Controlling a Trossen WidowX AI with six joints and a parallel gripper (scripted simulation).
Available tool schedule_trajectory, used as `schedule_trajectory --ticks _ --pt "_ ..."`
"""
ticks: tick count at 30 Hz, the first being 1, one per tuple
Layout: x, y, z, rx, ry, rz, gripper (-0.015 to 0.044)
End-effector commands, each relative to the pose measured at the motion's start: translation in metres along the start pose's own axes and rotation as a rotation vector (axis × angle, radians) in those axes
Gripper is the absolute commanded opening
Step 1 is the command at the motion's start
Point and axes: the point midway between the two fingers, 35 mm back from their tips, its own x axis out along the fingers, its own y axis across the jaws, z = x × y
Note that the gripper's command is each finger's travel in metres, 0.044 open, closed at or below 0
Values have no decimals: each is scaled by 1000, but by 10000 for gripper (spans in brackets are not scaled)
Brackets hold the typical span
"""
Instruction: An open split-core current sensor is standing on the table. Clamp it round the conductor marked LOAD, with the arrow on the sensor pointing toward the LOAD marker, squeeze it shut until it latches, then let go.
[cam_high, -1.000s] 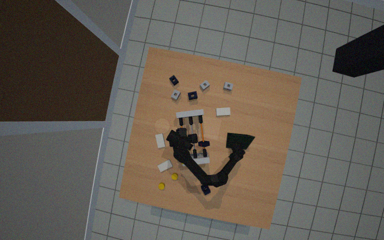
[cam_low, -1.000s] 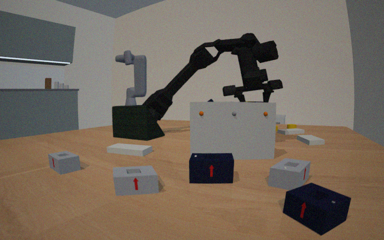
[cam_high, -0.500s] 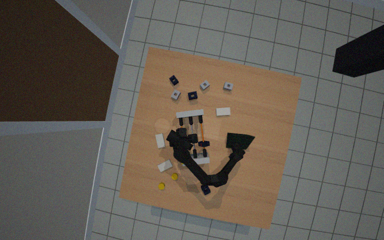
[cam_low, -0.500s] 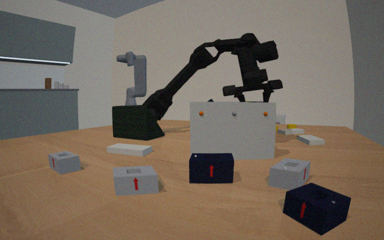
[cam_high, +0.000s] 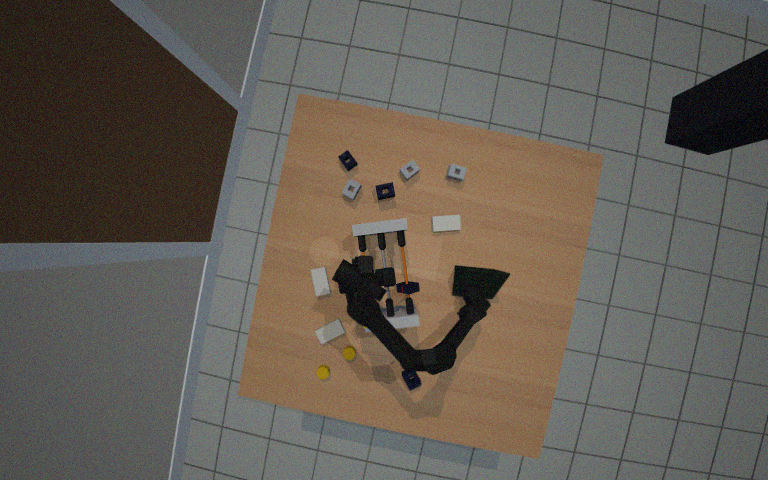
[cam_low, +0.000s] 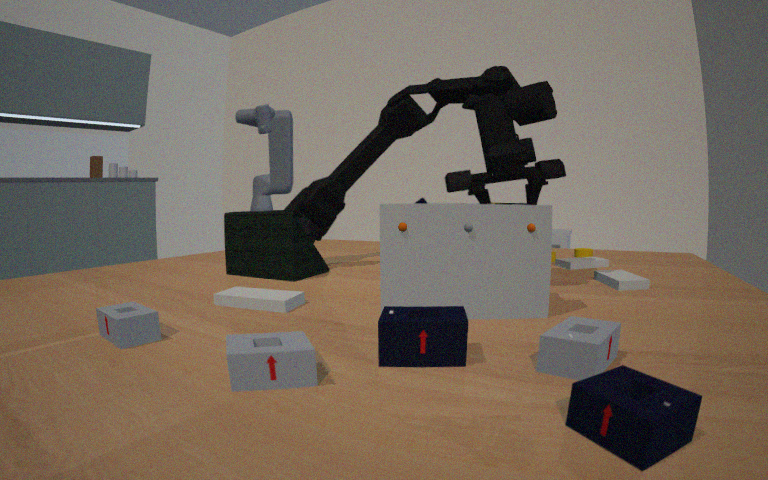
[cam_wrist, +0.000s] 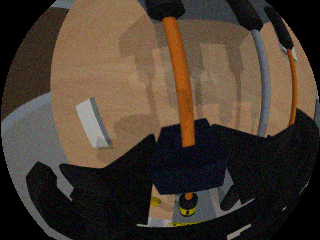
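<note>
Three conductors run between two white supports: an orange one, a grey one and a second orange one. A dark navy sensor sits round the first orange conductor, with a yellow label just below it that I cannot read. My gripper reaches down over that conductor and its fingers stand on both sides of the sensor, touching it. From above, the gripper hides this sensor. I cannot see its arrow.
Another navy sensor sits on the second orange conductor. Several grey and navy sensor blocks with red arrows lie beyond the far support. White slabs, two yellow discs and a navy block lie around.
</note>
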Motion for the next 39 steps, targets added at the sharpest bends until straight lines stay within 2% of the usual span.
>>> schedule_trajectory --ticks 1,3,10,19,25,39 --pt "0 0 0 1 1 -1 260" --pt "0 0 0 1 1 -1 260" --pt "0 0 0 1 1 -1 440" --pt "-3 0 0 1 1 2 440" --pt "-92 -13 -1 2 -1 108 440" --pt "-95 -14 -1 2 -2 112 440"
